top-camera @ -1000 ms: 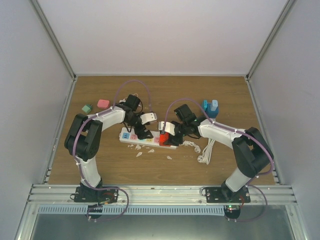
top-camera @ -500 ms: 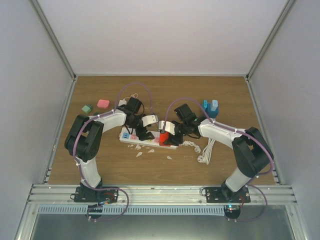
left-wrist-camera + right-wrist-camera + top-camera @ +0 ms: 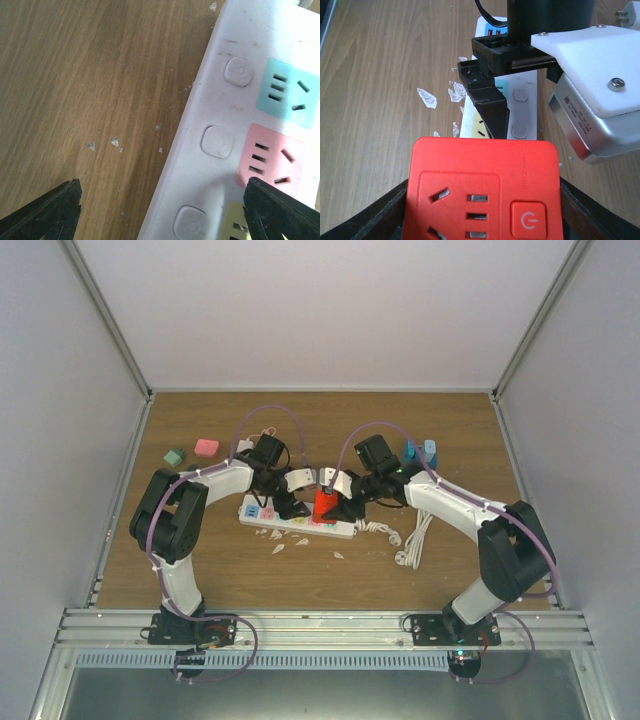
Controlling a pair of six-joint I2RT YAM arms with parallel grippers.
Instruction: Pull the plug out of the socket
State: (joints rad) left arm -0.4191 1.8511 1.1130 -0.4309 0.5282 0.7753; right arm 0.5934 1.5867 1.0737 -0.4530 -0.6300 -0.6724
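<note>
The right jaws are gripping the red plug adapter (image 3: 485,170) by the white power strip (image 3: 212,100); the left jaws are hanging wide over its edge.

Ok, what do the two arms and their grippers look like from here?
The left arm and right arm both have white links and black joints, each with a looping purple cable. The left gripper and right gripper have black fingers under a white housing.
</note>
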